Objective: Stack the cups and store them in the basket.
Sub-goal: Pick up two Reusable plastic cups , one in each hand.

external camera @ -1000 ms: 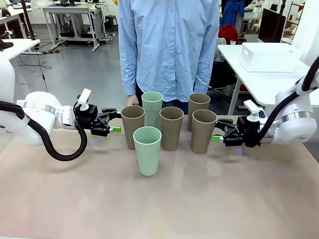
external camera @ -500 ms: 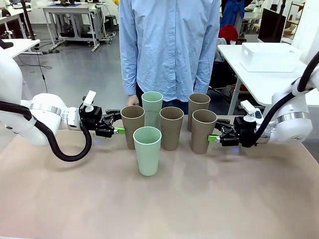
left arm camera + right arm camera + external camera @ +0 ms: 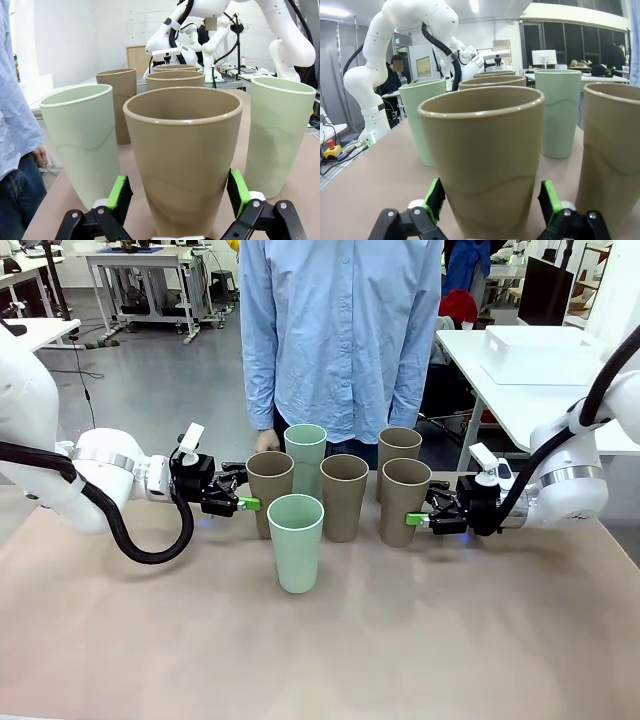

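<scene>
Six cups stand in a cluster at the table's far middle. My left gripper (image 3: 246, 503) is open, its green pads either side of the leftmost tan cup (image 3: 268, 491); in the left wrist view this tan cup (image 3: 183, 150) sits between the fingers of the gripper (image 3: 178, 196) with small gaps. My right gripper (image 3: 421, 520) is open around the lower part of the right front tan cup (image 3: 405, 502), which in the right wrist view (image 3: 483, 155) stands between the gripper's (image 3: 492, 201) pads. A mint cup (image 3: 295, 541) stands nearest me. The white basket (image 3: 540, 354) sits on a side table at the back right.
Another mint cup (image 3: 305, 454) and two more tan cups (image 3: 343, 496) (image 3: 399, 454) stand close behind and between the flanked ones. A person in a blue shirt (image 3: 340, 330) stands at the far edge. The near half of the table is bare.
Both grippers have moved inward toward the cluster, the left one rightward and the right one leftward, so their open fingers now flank the outer tan cups. These two cups have shifted slightly inward; the other cups have not moved.
</scene>
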You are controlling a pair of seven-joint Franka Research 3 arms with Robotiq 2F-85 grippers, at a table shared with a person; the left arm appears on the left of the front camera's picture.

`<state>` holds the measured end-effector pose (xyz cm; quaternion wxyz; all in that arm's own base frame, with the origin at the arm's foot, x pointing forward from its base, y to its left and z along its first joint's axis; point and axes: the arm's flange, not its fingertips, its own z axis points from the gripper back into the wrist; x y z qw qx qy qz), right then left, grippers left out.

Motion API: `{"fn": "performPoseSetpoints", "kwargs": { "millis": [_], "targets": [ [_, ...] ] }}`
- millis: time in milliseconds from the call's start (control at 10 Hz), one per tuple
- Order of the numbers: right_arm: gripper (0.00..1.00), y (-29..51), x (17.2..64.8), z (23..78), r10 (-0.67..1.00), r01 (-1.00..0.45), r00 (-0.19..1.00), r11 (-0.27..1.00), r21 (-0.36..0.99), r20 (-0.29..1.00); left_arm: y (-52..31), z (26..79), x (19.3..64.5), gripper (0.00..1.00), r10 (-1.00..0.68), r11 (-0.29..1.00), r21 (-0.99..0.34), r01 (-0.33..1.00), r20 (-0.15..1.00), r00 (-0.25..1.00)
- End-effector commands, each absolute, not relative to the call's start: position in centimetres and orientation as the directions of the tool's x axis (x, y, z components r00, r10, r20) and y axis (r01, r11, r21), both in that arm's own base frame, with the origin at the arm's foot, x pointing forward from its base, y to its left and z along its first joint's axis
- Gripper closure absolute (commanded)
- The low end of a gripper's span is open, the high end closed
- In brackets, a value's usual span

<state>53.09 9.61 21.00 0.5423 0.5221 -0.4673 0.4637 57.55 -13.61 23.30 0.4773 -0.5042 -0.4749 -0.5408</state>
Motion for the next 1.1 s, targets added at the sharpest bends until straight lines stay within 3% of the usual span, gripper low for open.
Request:
{"fn": "performPoseSetpoints", "kwargs": {
  "millis": [0,1000],
  "targets": [
    [0.0,10.5,53.9,20.9,0.02,-0.989,0.137,0.055,0.136,0.99,-14.7,23.3,58.0,0.0,-0.02,-0.084,0.017,0.996,1.0,-0.019],
    [0.0,11.9,53.6,21.7,0.003,-0.985,0.168,0.047,0.168,0.986,-17.2,22.8,57.9,0.0,0.02,-0.118,0.011,0.993,1.0,-0.009]
  ]
}}
